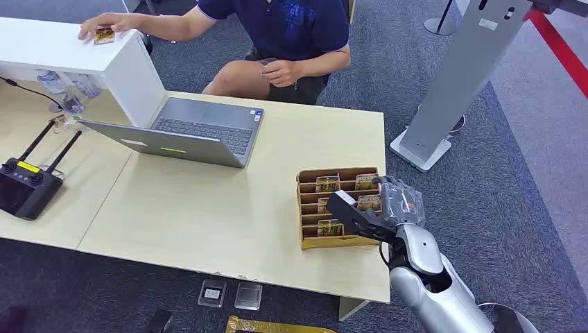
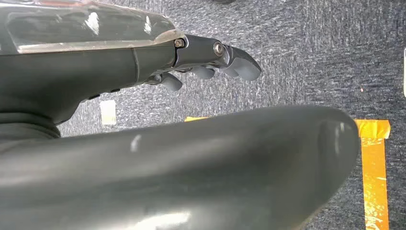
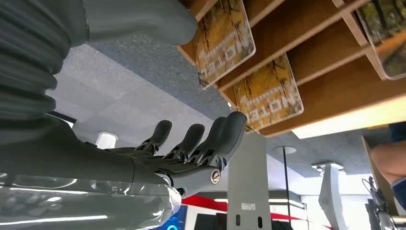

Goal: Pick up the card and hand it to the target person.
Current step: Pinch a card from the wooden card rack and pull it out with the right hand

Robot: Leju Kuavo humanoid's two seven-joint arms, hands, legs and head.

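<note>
Right wrist view shows the right hand point(image 3: 191, 143) spread, fingertips point(image 3: 234, 125) nearly touching a card point(image 3: 268, 98), unclear from head view.

Bright, even indoor light; the pale wooden bench point(image 1: 208, 208) carries only soft shadows. Glare streaks the glossy silver arm cover point(image 3: 81, 203), and the left wrist view's near foreground blurs.

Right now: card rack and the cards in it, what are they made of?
Card rack: looks like thin unfinished wood or plywood, tan and matte, with pale cut edges. Cards: probably glossy plastic or laminated stock, printed yellow with rounded corners; can't tell which.
</note>
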